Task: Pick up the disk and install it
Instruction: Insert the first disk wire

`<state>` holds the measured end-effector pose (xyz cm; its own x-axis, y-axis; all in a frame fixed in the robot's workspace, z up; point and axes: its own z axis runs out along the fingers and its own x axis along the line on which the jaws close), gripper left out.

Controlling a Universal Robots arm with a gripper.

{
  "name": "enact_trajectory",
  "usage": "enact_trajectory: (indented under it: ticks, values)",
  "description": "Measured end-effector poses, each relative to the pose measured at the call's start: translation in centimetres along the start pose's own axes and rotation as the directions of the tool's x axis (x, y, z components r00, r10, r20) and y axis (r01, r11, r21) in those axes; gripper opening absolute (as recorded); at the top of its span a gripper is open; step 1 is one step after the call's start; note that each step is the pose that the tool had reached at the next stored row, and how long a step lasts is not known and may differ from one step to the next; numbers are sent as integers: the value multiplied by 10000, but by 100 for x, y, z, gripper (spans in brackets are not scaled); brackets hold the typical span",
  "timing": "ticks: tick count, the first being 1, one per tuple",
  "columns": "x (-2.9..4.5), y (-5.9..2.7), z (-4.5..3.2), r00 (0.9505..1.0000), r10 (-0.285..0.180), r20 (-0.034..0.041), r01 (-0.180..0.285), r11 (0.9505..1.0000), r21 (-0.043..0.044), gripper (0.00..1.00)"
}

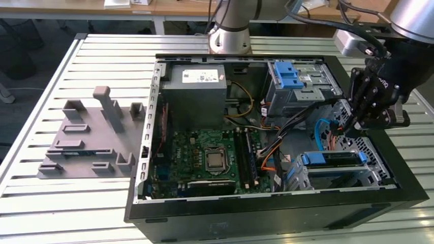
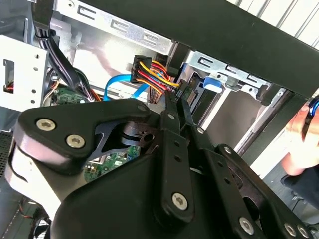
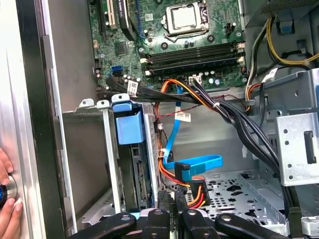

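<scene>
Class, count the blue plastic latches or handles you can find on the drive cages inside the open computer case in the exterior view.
3. One blue latch tops the upper drive cage beside the power supply; two blue handles sit on the lower cage below the gripper. Cables may hide others.

one gripper (image 1: pixel 354 123), one computer case (image 1: pixel 271 213), one grey fixture (image 1: pixel 88 142)

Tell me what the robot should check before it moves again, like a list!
1. Disk sits inside its metal cage: ok.
2. Disk pushed all the way in: cannot tell.
3. Claw clear of the coloured wires: not ok, its tip is right at them.
4. Blue cable out of the way: not ok, it loops close beside the claw.
5. Person's hand outside the case: ok.
</scene>
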<state>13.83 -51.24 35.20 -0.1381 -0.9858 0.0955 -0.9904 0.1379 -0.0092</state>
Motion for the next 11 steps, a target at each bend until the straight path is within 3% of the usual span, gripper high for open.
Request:
enact_trajectory:
  ticks: [5,11]
  values:
    - [33,41,4,9999,-149,17,149,9999,40,16]
    - [135,53,20,9997,-227,24,227,9997,49,16]
